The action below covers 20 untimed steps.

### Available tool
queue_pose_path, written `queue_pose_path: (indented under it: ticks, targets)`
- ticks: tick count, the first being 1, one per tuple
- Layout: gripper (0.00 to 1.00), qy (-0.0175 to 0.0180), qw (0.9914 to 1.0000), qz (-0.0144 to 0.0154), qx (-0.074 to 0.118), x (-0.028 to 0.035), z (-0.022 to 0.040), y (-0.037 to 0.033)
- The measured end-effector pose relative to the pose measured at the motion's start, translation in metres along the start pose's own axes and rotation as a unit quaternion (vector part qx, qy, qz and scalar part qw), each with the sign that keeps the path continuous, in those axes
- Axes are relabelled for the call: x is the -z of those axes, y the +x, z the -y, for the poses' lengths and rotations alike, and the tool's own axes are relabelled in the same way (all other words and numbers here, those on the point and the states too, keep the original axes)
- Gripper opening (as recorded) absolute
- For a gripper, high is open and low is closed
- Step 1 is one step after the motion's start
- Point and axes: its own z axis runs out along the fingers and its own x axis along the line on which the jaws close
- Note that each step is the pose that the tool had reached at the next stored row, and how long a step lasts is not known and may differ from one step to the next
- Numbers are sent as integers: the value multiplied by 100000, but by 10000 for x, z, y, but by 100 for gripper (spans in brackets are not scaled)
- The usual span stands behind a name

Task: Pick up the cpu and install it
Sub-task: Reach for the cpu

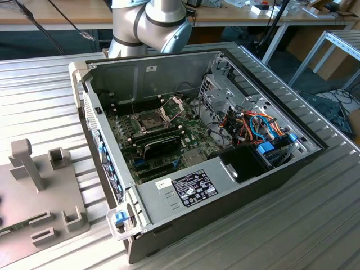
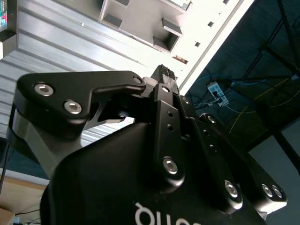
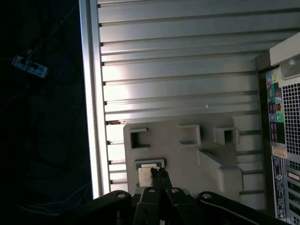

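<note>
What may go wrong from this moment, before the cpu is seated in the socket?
1. The gripper hangs above the cpu, which lies in a pocket of the fixture; an off-centre grip may tilt or drop it.
2. The socket sits deep in the case beside the raised retention frame; the gripper might strike either.

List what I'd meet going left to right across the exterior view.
In order: grey holder fixture → blue latch at the case corner → dark socket → open retention frame → orange and blue cables.
</note>
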Motion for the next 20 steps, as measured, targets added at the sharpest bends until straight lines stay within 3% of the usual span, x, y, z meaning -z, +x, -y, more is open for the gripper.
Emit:
queue_pose_path:
  ticks: [7,20]
  targets:
    - [11,2,100000,0,-2,0,100,-7]
    - [11,12,100000,-11,-2,-9,410,-24]
